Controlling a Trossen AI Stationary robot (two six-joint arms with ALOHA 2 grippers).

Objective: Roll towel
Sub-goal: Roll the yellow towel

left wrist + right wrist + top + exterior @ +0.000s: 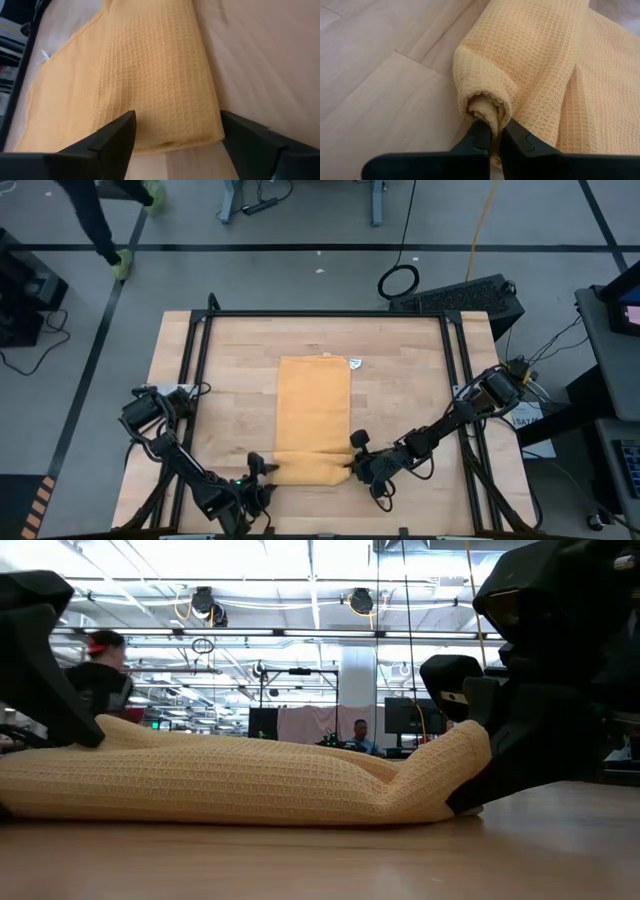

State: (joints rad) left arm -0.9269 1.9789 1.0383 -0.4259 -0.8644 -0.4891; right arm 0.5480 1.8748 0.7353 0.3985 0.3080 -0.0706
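Note:
The mustard-yellow towel lies flat along the middle of the table, with its white tag at the far right corner. Its near end is wound into a roll lying across the table. My right gripper is shut on the roll's right end. My left gripper is open at the roll's left end, one finger on either side of it; I cannot tell whether they touch it. My right gripper pinches the inner layers at the roll's right end between its two fingertips. The fingers come slanting down from the table's right side, along the roll's axis. In the low view that end is raised a little; the rest of the roll rests on the table.
A black frame runs around the wooden tabletop. Bare wood lies to the left and right of the towel. A person walks on the floor beyond the far left corner.

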